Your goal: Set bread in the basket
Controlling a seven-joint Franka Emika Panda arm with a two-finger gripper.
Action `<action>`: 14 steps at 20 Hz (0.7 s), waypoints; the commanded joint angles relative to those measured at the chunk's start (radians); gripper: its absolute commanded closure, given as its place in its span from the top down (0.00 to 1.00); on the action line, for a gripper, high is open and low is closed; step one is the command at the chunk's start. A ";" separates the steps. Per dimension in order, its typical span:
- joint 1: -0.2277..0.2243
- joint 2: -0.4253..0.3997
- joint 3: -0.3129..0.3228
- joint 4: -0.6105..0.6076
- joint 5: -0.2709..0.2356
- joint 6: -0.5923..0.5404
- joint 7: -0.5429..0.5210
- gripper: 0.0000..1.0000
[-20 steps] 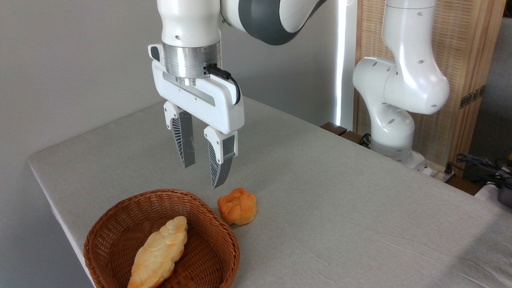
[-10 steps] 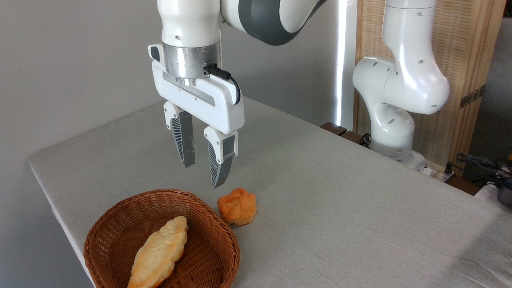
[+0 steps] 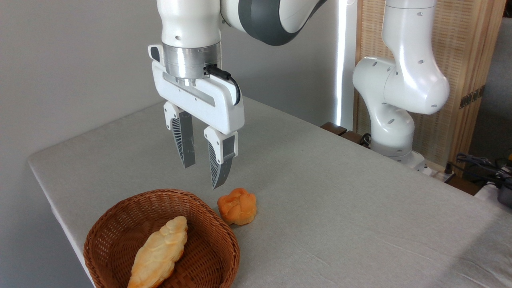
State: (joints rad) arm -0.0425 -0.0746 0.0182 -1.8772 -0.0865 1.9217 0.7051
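Your gripper [image 3: 203, 176] hangs empty, jaws parted, above the table [image 3: 340, 192]. The bread [image 3: 237, 206] sits on the cloth just beside the basket [image 3: 208, 252], which holds a pale braided loaf [image 3: 159, 254].

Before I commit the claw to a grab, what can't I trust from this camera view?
- basket: near rim cut off by the bottom edge.
- braided loaf: lower end cut off there too.
- bun: far side and underside hidden by its own body.
- claw: height above the table unreadable from the one view.
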 commanded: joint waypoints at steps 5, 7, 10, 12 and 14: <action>-0.002 0.010 0.008 0.026 -0.016 -0.023 -0.012 1.00; -0.002 0.009 0.008 0.026 -0.016 -0.023 -0.007 1.00; -0.002 0.010 0.008 0.026 -0.016 -0.023 0.002 1.00; -0.002 0.010 0.006 0.027 -0.016 -0.021 -0.003 1.00; -0.002 0.010 0.006 0.029 -0.016 -0.023 -0.010 1.00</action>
State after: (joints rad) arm -0.0425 -0.0746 0.0186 -1.8743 -0.0865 1.9217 0.7048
